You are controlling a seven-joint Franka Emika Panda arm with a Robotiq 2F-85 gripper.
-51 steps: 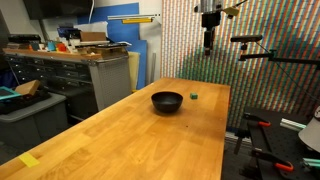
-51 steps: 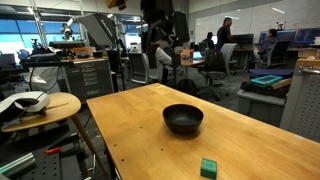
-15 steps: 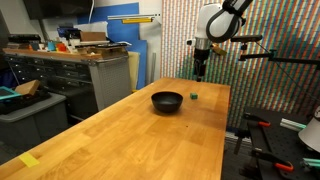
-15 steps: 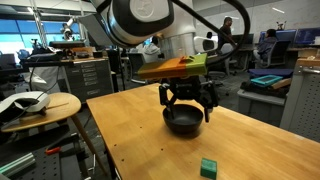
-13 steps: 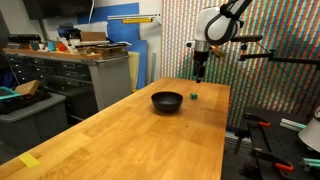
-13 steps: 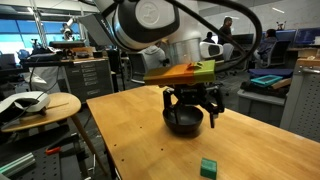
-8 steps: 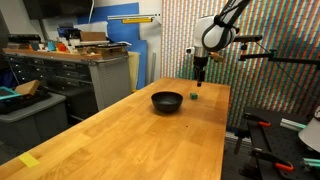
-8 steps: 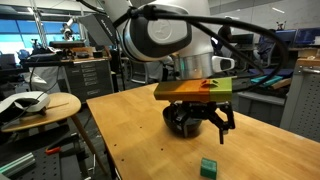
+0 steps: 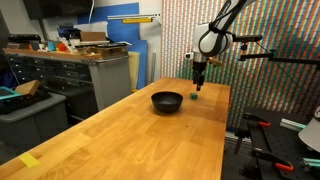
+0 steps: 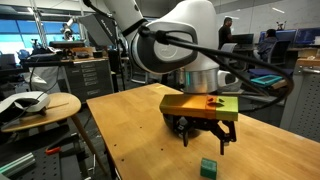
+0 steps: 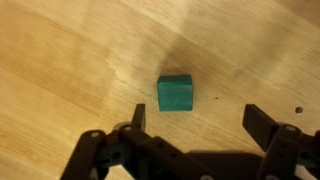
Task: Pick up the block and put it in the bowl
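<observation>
Two fingers (image 11: 137,118) of your gripper (image 11: 198,120) stand spread wide, gripping nothing, bare wood all around them. Just ahead, between their lines, the block (image 11: 176,92), a small green cube, sits flat on the table (image 10: 125,125) near its end; the bowl (image 9: 167,101) stands farther off, apart.

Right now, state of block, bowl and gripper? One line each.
block: flat on the table, free, not gripped.
bowl: upright on the table, block not in it.
gripper: open, holds nothing, hovers close over the block without touching it.
</observation>
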